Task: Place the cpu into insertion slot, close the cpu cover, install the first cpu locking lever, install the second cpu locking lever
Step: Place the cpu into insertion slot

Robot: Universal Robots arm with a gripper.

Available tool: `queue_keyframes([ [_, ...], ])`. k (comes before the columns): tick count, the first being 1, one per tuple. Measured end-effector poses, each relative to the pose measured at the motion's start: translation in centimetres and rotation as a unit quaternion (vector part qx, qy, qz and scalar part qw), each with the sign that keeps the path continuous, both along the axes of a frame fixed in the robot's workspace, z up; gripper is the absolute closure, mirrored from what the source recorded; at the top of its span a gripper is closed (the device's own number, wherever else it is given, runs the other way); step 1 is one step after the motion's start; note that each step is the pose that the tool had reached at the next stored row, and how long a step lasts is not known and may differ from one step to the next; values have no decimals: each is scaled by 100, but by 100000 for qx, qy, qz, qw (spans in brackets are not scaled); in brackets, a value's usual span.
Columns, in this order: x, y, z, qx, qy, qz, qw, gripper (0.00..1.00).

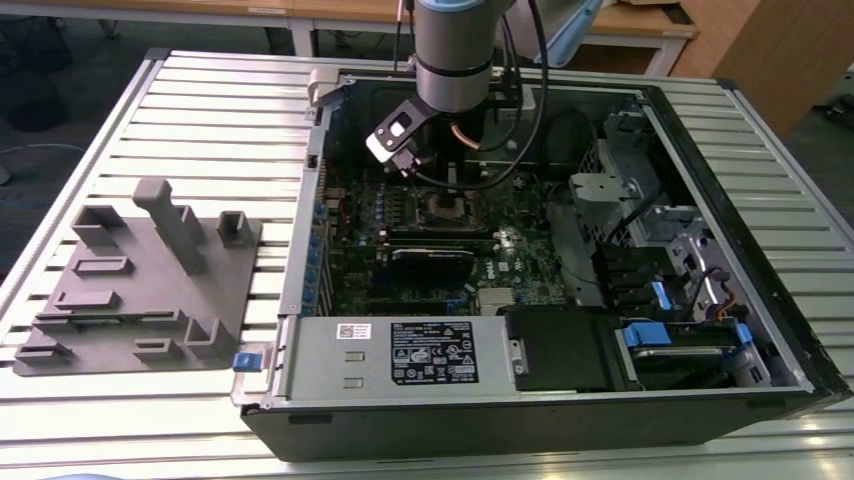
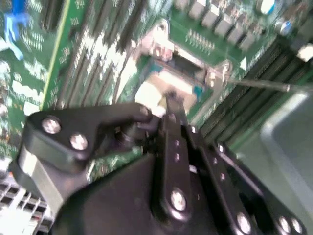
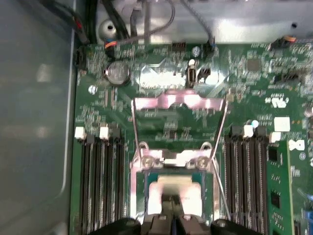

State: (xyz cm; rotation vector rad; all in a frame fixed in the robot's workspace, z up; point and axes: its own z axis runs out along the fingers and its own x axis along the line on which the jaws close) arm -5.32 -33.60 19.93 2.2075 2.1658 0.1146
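Exterior view, from its left: a grey fixture plate point(image 1: 134, 290) with upright blocks lies on the slatted table point(image 1: 214, 110), well apart from the insertion slot point(image 1: 447, 210). The open computer case point(image 1: 534, 425) holds the green board point(image 1: 358, 255). The slot sits in that board directly under the arm point(image 1: 454, 50), which hangs straight down over it. A labelled power supply point(image 1: 414, 352) lies nearer the camera than the slot. Blue-tabbed drive bays point(image 1: 643, 335) stand to the exterior view's right of the slot.

In the first wrist view, one bank of long black memory slots point(image 3: 100, 186) flanks the insertion slot on one side and a second bank point(image 3: 244, 181) flanks it on the other. The cpu point(image 3: 173, 188) sits within the slot's silvery rim. The gripper point(image 3: 174, 218) has its fingers drawn close together, holding nothing. The cpu cover point(image 3: 178, 102) stands swung up, beyond the slot from the gripper. One thin wire locking lever point(image 3: 136, 132) rises beside the slot, the other locking lever point(image 3: 221, 132) rises on the opposite side, and both are raised clear of the cover.
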Motion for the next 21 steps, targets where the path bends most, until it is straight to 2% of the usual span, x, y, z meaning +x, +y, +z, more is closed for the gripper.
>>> queue_keyframes([
  [7,1,2,8,75,-41,1,100000,89],
  [14,0,0,131,18,-9,2,100000,89],
  [21,0,1,145,22,-11,2,100000,89],
])
